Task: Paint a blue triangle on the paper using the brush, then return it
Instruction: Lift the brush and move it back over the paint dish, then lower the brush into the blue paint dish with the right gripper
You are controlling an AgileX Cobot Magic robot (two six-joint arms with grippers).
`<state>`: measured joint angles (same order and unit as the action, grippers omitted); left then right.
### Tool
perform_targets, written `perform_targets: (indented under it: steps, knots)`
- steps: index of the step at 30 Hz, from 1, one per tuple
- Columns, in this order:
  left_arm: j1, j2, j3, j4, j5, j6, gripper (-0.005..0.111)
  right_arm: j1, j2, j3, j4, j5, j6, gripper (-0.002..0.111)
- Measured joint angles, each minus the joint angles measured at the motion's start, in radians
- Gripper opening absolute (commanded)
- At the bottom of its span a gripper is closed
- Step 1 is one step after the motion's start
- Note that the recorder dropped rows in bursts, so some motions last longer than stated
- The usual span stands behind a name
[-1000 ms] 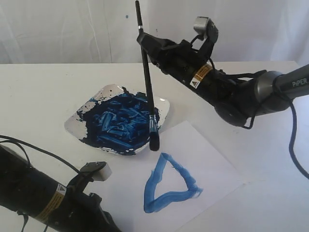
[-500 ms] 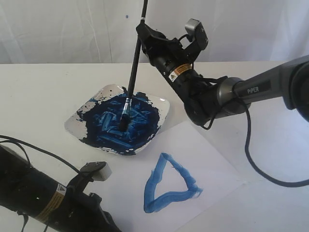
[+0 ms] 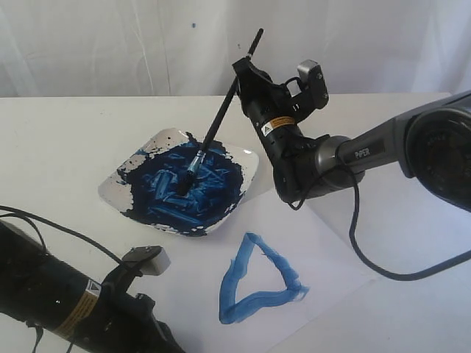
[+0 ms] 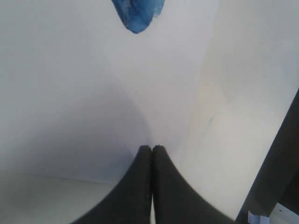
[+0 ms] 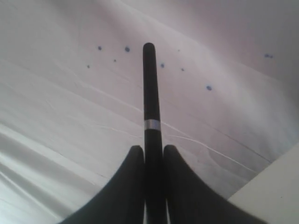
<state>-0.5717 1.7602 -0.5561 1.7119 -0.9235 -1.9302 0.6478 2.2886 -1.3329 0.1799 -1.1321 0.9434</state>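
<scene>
The blue triangle (image 3: 257, 283) stands as a closed outline on the paper (image 3: 327, 235), so the painting looks finished and the step in hand is, by my reading, returning the brush (image 3: 213, 129). The dish (image 3: 250, 165) sits on the worktop (image 3: 66, 132) at about 10 o'clock from the triangle, its near edge close to the sheet. The brush's blue tip rests in the dark paint near the dish's middle, and its handle leans up toward 1 o'clock. The right arm (image 3: 294, 140) holds it high on the handle; the right wrist view shows the jaws clamped on either side of the black shaft (image 5: 149, 93), below the silver band.

The left arm (image 3: 59, 301) lies low at 7 o'clock in the exterior view. Its jaws are pressed together on nothing and point over the paper, with one corner of the triangle (image 4: 138, 14) just ahead.

The next move likely calls for tipping the handle down until the brush lies supported by the dish, then parting the jaws and drawing back cleanly; a release from this lean could let the handle topple toward the paper and smear it.
</scene>
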Motion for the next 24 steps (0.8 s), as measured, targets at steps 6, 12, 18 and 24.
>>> perform_targets:
  steps: [6, 12, 18, 24]
  knots:
    - [0.000, 0.000, 0.000, 0.000, 0.000, 0.000, 0.000, 0.000, 0.008, -0.012, 0.025, 0.047, 0.000, 0.000]
    - [0.000, 0.000, 0.000, 0.000, 0.000, 0.000, 0.000, 0.000, 0.008, -0.045, 0.027, 0.079, 0.000, 0.000]
    - [0.000, 0.000, 0.000, 0.000, 0.000, 0.000, 0.000, 0.000, 0.008, -0.065, 0.067, 0.139, 0.000, 0.000]
    - [0.000, 0.000, 0.000, 0.000, 0.000, 0.000, 0.000, 0.000, 0.008, -0.069, 0.133, 0.218, 0.000, 0.000]
